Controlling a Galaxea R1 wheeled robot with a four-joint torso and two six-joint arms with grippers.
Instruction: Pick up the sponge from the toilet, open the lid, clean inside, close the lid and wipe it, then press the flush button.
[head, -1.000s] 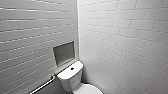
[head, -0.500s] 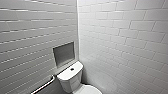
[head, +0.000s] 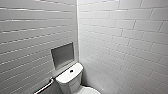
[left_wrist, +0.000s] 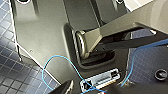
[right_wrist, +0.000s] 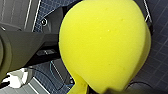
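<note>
The sponge (right_wrist: 105, 45) is clamped, bent, in the right claw (right_wrist: 95, 88), close before its camera. The toilet (head: 67, 80) is framed much as a second earlier.

almost nothing differs from a second ago on my screen. in the head view the toilet (head: 70, 78), the niche (head: 62, 55) above it and the grab bar (head: 46, 86) sit where they were, give or take a hair. if the whole picture has slid at all, that is my camera drifting, not these things moving. i can't make out any other change.
</note>
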